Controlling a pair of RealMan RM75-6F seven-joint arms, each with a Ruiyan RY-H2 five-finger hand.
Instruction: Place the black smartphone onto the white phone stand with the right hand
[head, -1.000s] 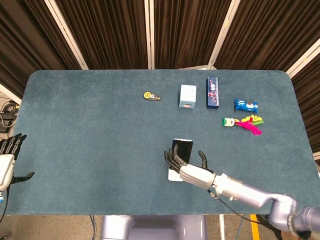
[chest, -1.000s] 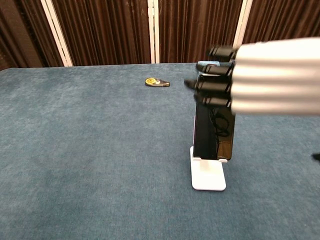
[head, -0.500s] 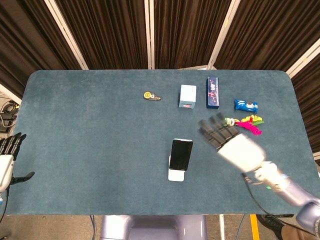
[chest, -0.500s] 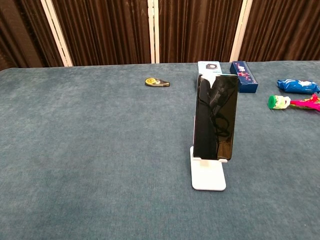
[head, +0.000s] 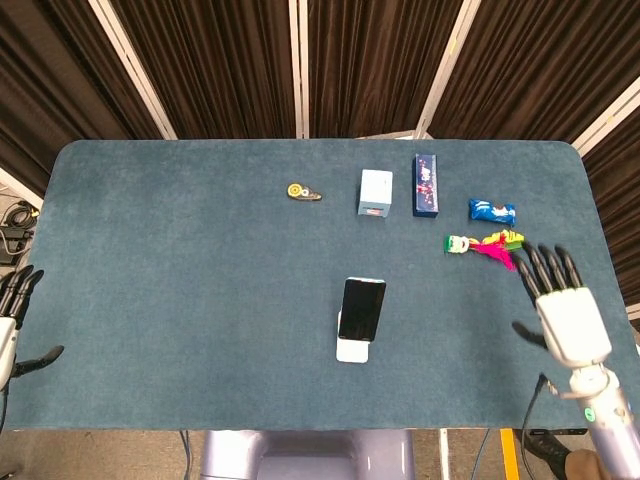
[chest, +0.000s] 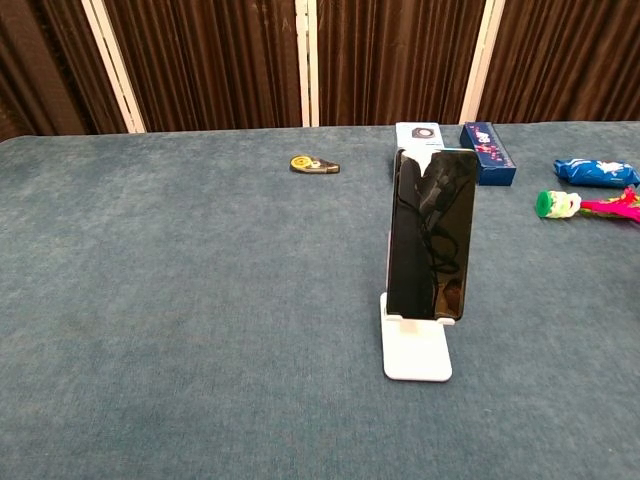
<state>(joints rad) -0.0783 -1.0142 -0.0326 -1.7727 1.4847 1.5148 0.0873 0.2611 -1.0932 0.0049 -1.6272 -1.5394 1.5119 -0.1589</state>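
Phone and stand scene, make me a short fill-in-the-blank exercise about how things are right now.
1. The black phone stands upright on the white ____.
2. The right hand holds ____, fingers spread.
3. The right hand is nearest the table's ____ edge.
4. The left hand sits at the table's ____ edge.

Missing words: stand; nothing; right; left

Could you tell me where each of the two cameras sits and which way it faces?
Head view: high above the near table edge, looking steeply down on the table; the left robot hand and right robot hand show at the near corners, both open.
Chest view: at chest height, well above the table top, facing across toward the curtains; no part of the robot shows.
Shared: the black smartphone upright on the white phone stand, and the items along the far side.
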